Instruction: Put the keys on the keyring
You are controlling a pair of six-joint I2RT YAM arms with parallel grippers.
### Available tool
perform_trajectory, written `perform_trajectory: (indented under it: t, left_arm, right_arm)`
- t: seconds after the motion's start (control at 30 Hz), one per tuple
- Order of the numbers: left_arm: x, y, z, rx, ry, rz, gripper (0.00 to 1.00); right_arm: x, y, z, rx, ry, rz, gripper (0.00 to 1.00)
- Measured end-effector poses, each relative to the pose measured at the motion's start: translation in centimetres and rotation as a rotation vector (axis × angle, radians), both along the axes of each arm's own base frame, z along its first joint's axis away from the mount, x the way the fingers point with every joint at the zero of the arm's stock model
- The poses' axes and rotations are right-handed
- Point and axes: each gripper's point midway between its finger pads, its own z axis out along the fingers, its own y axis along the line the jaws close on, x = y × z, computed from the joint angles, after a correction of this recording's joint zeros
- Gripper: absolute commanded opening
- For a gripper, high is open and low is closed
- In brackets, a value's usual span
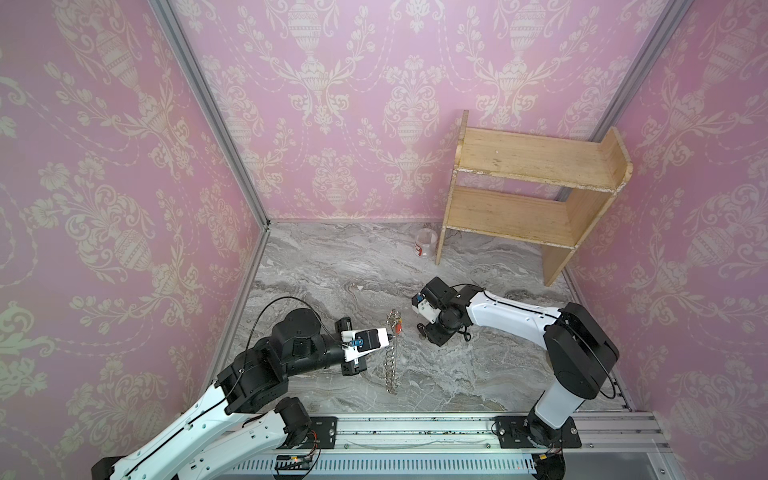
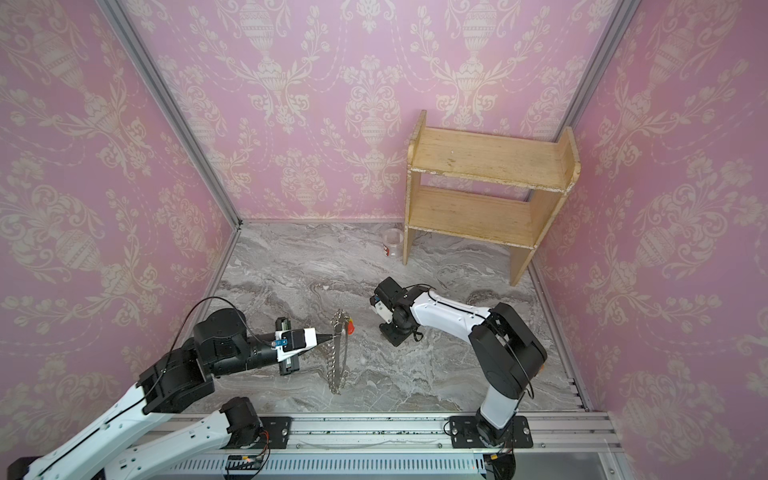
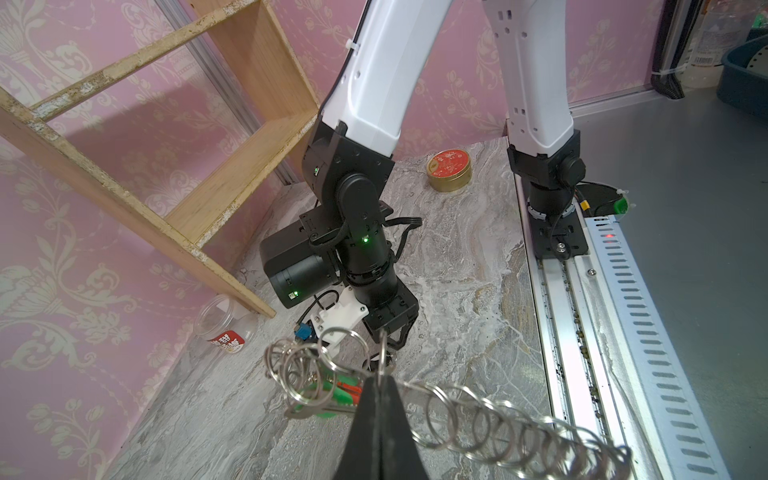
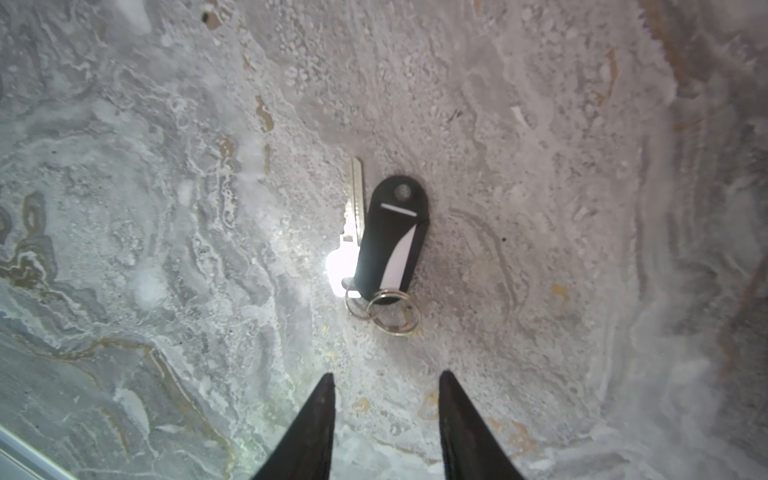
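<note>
Two claws: left claw [image 3: 380,376] shut on the keyring [image 3: 299,370]; right claw [image 4: 387,373] open, empty.
Keys: green and red tags [image 3: 328,390] with the keyring; black fob key [image 4: 390,237] flat on the bench [image 4: 166,208], under the right claw.
Tip: go down slowly, pinch the fob's middle.
Containers: clear jar [image 3: 222,322] looks empty; red tin [image 3: 450,166] shut, inside hidden.

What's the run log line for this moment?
left gripper: shut on keyring; right gripper: open, aimed at black fob; black fob: not yet grasped
</note>
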Motion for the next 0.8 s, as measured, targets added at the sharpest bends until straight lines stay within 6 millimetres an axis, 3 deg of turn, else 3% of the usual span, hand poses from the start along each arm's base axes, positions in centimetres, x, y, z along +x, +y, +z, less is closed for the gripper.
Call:
perform_trajectory:
  t: [0.2, 0.5, 0.6, 0.73, 0.8]
  left_arm:
    - [0.0, 0.0, 0.0, 0.000, 0.000, 0.000, 0.00]
    - [0.0, 0.0, -0.1, 0.002, 0.002, 0.000, 0.00]
    - [0.0, 0.0, -0.1, 0.005, 0.004, 0.000, 0.00]
    - [0.0, 0.1, -0.1, 0.005, 0.004, 0.000, 0.00]
    - [-0.1, 0.1, -0.1, 0.004, 0.003, 0.000, 0.00]
  right_arm:
    - [1.7, -0.5, 0.1, 0.046, -0.016, 0.018, 0.34]
    - [1.4, 0.2, -2.0, 0.037, 0.038, 0.074, 0.32]
    - [1.5, 0.4, -2.2, 0.022, 0.039, 0.085, 0.25]
    - [1.8, 0.7, -2.4, 0.012, 0.035, 0.107, 0.01]
    - [1.8, 0.8, -2.3, 0.015, 0.037, 0.113, 0.00]
